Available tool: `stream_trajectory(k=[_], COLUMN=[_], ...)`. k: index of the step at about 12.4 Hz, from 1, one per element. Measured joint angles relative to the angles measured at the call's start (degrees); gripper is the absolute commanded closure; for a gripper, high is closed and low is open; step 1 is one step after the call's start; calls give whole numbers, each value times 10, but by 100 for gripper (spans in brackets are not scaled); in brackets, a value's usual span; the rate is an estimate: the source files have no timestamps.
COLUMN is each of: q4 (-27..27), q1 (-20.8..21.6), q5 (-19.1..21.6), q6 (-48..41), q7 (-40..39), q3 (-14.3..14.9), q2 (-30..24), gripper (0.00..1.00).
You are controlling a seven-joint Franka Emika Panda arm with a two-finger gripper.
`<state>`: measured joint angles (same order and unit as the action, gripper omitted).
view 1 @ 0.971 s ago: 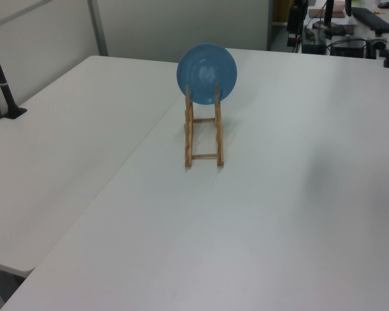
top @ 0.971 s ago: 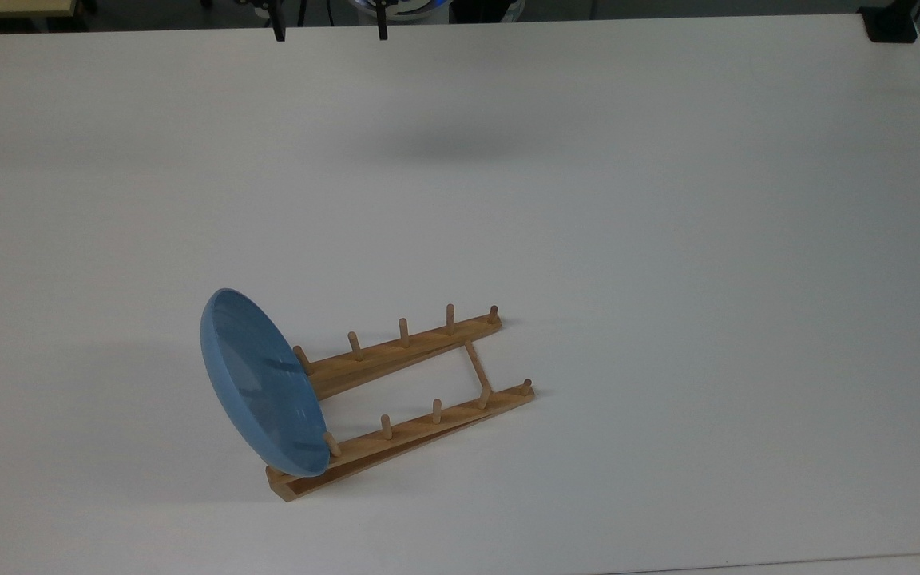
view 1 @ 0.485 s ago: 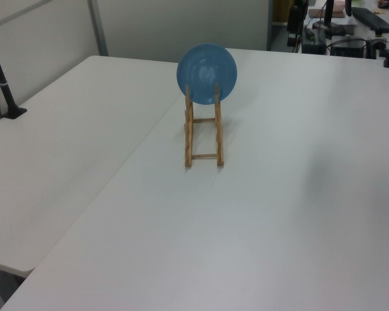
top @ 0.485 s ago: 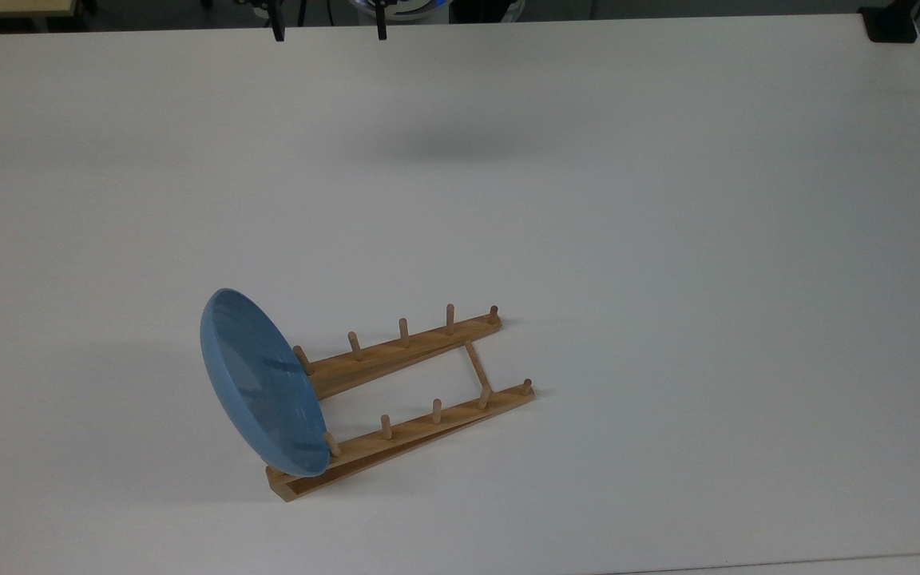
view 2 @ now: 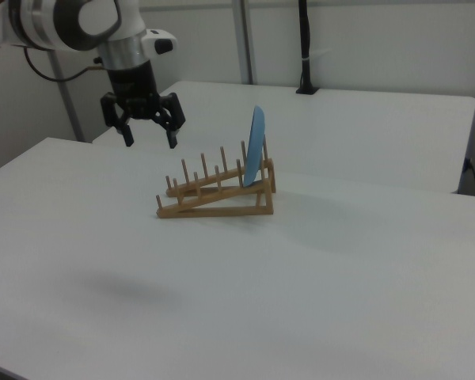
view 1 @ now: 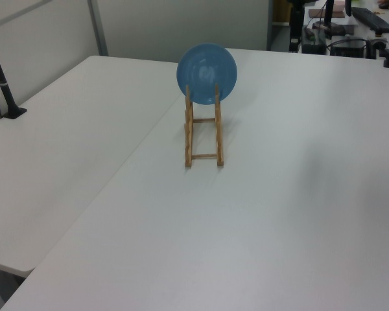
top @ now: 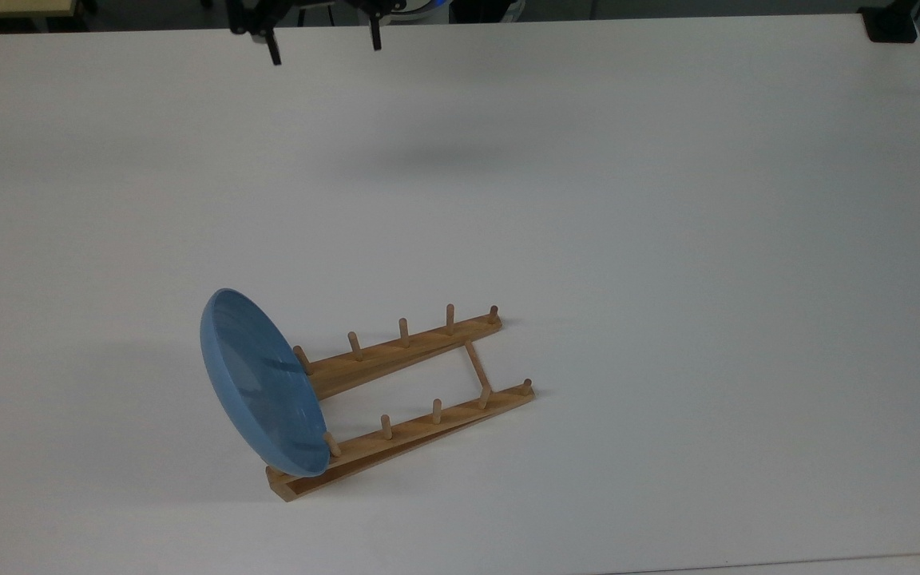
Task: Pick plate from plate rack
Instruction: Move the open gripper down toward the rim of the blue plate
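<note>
Plate look: plate (top: pixel 262 383) is round, shallow and glossy light blue with a raised rim; in the left view (view 1: pixel 207 72) its hollow face looks toward the camera, in the right view (view 2: pixel 256 155) it shows almost edge-on as a thin blue sliver.
Plate place: it stands nearly upright in the last slot of the plate rack (top: pixel 412 391), at the end on the top view's left, leaning a little away from the pegs in front of it.
Rack look: light-brown wood, two long rails joined by thin crossbars, each rail with a row of short upright pegs; in the right view (view 2: pixel 214 194) the rails rise toward the end with the plate.
Table: white table (top: pixel 668 239) carries the rack; in the left view a seam runs between two tabletops (view 1: pixel 279 227).
Gripper: gripper (view 2: pixel 149 131) hangs above the table, well apart from the rack, on the right view's left; its two black fingers are spread wide with nothing between them.
Cut off: in the top view the gripper (top: pixel 323 44) sits at the upper edge, so its body is cropped and mostly the two finger ends show.
Hidden: the plate covers the rack's end behind it in the left view (view 1: pixel 203 133).
Change: in the top view the fingers reach lower into the frame than half a second ago; plate and rack have not moved.
</note>
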<state>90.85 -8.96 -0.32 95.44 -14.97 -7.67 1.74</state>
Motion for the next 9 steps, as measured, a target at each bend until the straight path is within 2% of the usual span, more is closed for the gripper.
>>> stream_trajectory(k=[5,9], q4=[-3,-2], q1=[-8,-8], q5=[0,0], q6=[142,295], q7=[11,114], q3=[23,24], q2=[17,68], gripper=[0,0])
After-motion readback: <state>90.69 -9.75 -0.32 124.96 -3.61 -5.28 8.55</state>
